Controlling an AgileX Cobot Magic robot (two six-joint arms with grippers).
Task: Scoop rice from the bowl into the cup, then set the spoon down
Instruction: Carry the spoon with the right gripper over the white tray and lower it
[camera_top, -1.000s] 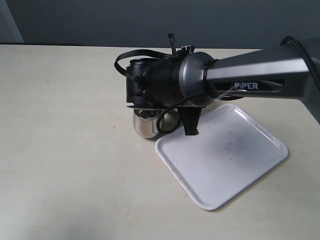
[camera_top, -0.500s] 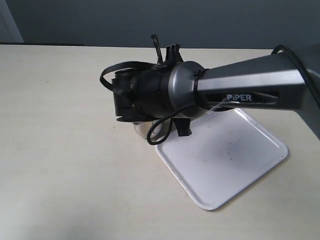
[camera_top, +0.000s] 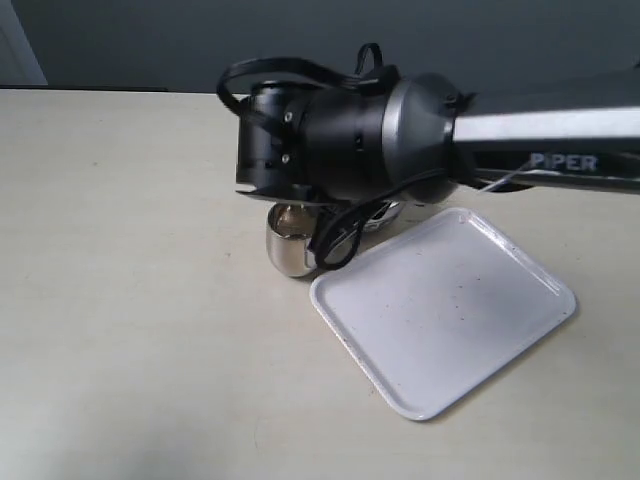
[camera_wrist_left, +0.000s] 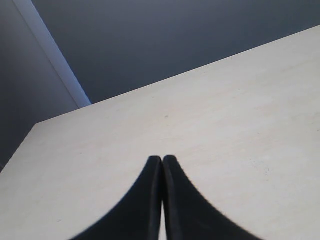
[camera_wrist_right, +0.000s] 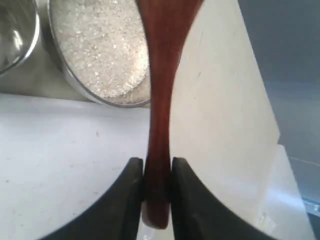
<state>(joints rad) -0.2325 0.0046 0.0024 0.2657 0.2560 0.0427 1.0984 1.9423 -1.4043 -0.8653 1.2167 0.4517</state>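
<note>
My right gripper (camera_wrist_right: 157, 162) is shut on the slim handle of the reddish-brown wooden spoon (camera_wrist_right: 161, 90). The spoon reaches out over the near rim of the steel bowl (camera_wrist_right: 75, 85), and its scoop end runs out of frame. White rice (camera_wrist_right: 100, 45) fills the bowl. The steel cup (camera_top: 288, 243) stands just left of the white tray, under my right wrist; its rim (camera_wrist_right: 20, 40) shows beside the bowl. In the exterior view the arm hides the bowl and spoon. My left gripper (camera_wrist_left: 162, 160) is shut on nothing above bare table.
A white rectangular tray (camera_top: 450, 310) lies on the beige table (camera_top: 130, 300), right of the cup; its surface (camera_wrist_right: 60, 160) is under my right fingers. The right arm (camera_top: 540, 140) spans the scene from the right. A dark wall stands behind the table.
The right wrist swung left, then rose and rotated. Its finger, which pointed down over the tray edge, no longer shows in the exterior view. More of the cup is uncovered.
</note>
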